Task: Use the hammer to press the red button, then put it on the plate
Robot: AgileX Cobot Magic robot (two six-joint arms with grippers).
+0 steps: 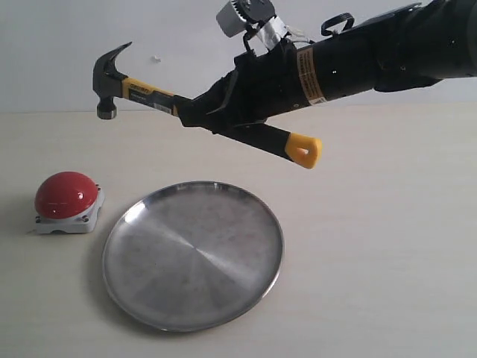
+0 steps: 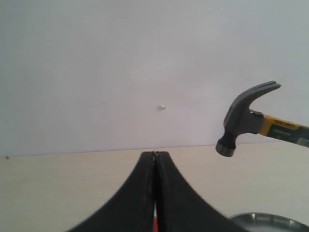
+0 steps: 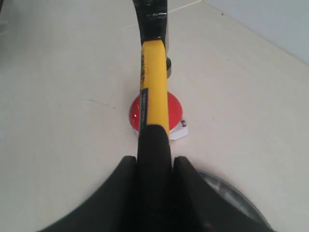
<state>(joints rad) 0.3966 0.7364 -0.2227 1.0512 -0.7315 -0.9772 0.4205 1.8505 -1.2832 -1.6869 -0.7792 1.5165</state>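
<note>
The hammer [image 1: 112,74] hangs in the air above the table, its steel head to the left and its yellow end [image 1: 304,151] to the right. My right gripper [image 1: 192,112] is shut on its black-and-yellow handle [image 3: 154,82]. The head is higher than the red button [image 1: 65,194] and a little to its right. In the right wrist view the handle crosses over the red button [image 3: 175,110]. The plate [image 1: 194,253] lies to the right of the button with nothing on it. My left gripper [image 2: 154,154] is shut with nothing in it; the hammer head [image 2: 241,121] shows beyond it.
A white wall [image 1: 59,45] stands behind the pale table [image 1: 387,246]. The plate's rim [image 2: 270,220] shows low in the left wrist view, and the plate [image 3: 231,198] also shows beside my right fingers. My left arm is out of the exterior view.
</note>
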